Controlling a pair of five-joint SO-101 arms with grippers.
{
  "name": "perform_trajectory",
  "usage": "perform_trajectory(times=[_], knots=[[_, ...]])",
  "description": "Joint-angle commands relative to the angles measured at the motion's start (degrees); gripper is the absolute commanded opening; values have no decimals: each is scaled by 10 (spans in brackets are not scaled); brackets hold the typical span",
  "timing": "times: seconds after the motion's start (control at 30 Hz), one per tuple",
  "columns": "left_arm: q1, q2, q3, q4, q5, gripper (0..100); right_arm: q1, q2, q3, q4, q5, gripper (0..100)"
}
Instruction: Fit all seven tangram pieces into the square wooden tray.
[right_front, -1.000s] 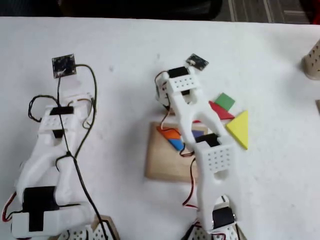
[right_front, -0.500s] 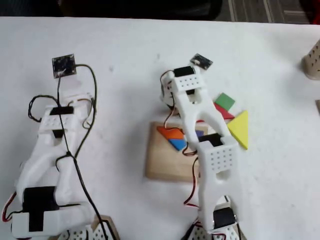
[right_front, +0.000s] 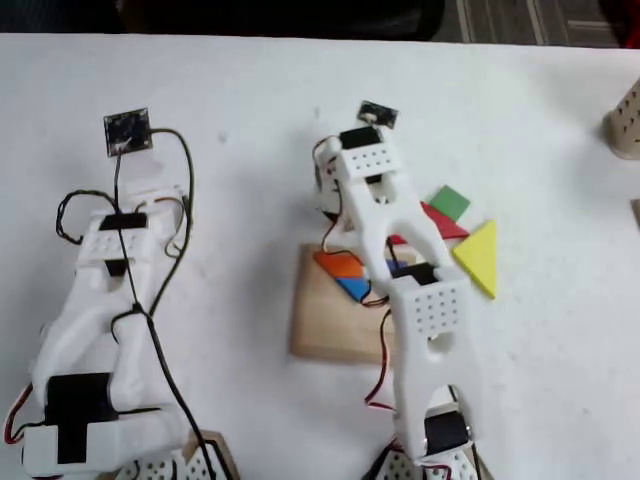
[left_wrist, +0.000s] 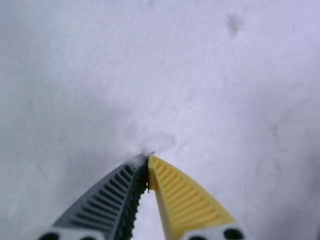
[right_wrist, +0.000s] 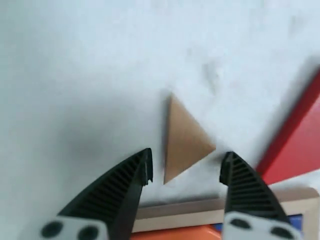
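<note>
My right gripper (right_wrist: 187, 157) is open just above the white table, and a small brown triangle (right_wrist: 184, 140) lies flat between its black fingers, untouched. Beside it are a red piece (right_wrist: 295, 140) and the wooden tray's rim (right_wrist: 200, 212). In the high view the right arm (right_front: 365, 165) stretches over the square tray (right_front: 320, 335), which holds an orange piece (right_front: 340, 265) and a blue piece (right_front: 352, 288). Right of the tray lie a red triangle (right_front: 442, 222), a green square (right_front: 450, 203) and a yellow triangle (right_front: 480, 257). My left gripper (left_wrist: 148, 159) is shut, its tips on bare table.
The left arm (right_front: 110, 250) rests folded at the left with loose black cables around it. A beige pegged object (right_front: 625, 125) stands at the right edge. A wooden block (right_front: 215, 450) sits at the right edge. Open white table lies at the back.
The right arm's wrist swung slightly right, then back left and a little farther from the tray. The left arm has stayed still.
</note>
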Motion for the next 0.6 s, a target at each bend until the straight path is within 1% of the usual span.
perform_trajectory(times=[0.0, 0.33, 0.5, 0.57], knots=[[-8, 0, -1, 4, 3, 27, 20, -11, -25, -7, 8, 226], [-8, 0, -1, 4, 3, 27, 21, -10, -20, -33, 8, 220], [-8, 0, -1, 4, 3, 27, 25, 0, -23, -44, 12, 104], [-8, 0, -1, 4, 3, 27, 24, 13, -25, -44, 12, 97]])
